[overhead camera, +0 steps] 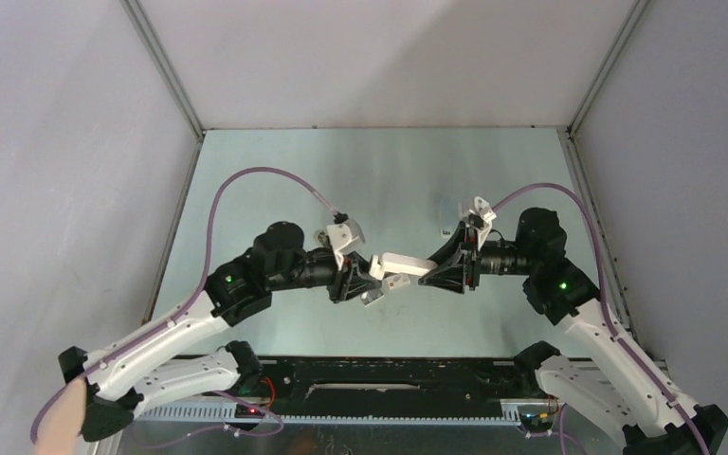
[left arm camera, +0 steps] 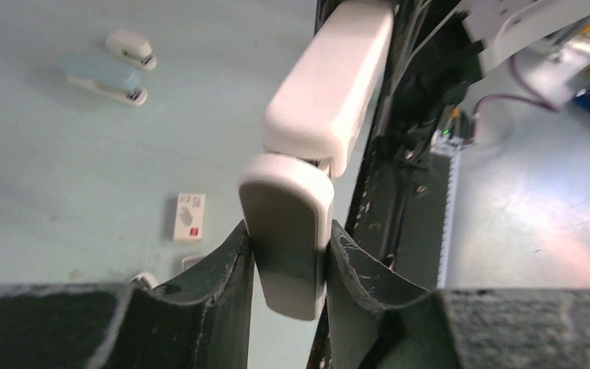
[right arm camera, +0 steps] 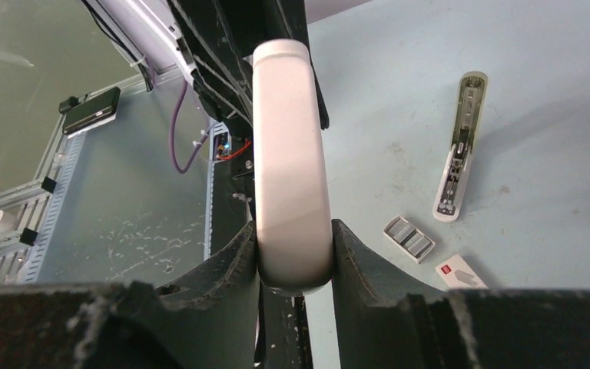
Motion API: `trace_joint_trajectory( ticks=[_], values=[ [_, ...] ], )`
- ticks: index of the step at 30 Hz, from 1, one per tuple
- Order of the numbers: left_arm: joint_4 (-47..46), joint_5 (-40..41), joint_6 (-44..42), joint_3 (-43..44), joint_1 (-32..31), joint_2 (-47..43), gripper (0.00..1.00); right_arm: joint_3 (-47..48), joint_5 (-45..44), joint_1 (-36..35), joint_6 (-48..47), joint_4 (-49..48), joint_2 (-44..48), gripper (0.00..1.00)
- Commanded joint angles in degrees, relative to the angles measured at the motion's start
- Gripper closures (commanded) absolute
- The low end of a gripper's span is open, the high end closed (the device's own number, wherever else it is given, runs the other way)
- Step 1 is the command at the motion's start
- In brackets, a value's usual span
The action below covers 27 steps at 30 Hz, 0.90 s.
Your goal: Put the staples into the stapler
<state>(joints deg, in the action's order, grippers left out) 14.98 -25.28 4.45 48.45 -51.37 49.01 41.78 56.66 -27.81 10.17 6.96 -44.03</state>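
Above the counter's (overhead camera: 379,171) middle, the left jaws and right jaws each pinch tight an opposite end of the white stapler (overhead camera: 403,265); the staples (right arm camera: 409,238) lie on the counter.

The top cam sat high above and behind the two arm bases, looking down on the whole pale green tabletop (overhead camera: 389,161) from pretty far off, so the chunky white plastic stapler (overhead camera: 404,266) in the middle came out tiny. Each wrist cam peered out between its own fingers from super close: the one on the left gripper (left arm camera: 288,231) faced across at the right arm, and the one on the right gripper (right arm camera: 293,227) faced back at the left arm. All three shared that stapler, and both wrist views also caught the small white cardboard box with a red mark (left arm camera: 190,217) on the table beyond.
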Motion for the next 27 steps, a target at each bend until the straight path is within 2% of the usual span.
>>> trace_joint_trajectory(
  ticks=[1,5,9,15,21,24,27],
  values=[
    [14.9,14.0,-9.6,4.4,-5.5,4.6,1.0,7.2,-0.8,1.4,-0.9,4.8,-2.0,1.0],
    [21.4,21.6,-11.8,6.8,-9.6,8.9,1.0,9.7,-1.0,2.9,-1.9,7.5,-3.1,1.0],
    [24.1,26.4,-12.6,7.5,-12.1,11.5,1.0,11.5,-0.1,4.7,-1.7,8.3,-3.8,1.0],
    [23.7,27.1,-13.5,7.3,-13.7,13.4,1.0,12.3,2.3,5.4,0.1,5.6,-6.4,1.0],
    [20.7,26.5,-12.2,5.7,-13.7,11.2,1.0,12.3,3.2,5.1,0.5,5.2,-7.9,1.0],
    [14.8,25.8,-9.0,2.9,-12.7,8.1,1.0,12.3,1.1,5.2,0.5,6.1,-7.5,0.92],
    [8.4,19.8,-5.1,0.1,-8.9,4.9,1.0,12.0,-1.1,5.1,1.4,6.0,-6.9,0.79]
  ],
)
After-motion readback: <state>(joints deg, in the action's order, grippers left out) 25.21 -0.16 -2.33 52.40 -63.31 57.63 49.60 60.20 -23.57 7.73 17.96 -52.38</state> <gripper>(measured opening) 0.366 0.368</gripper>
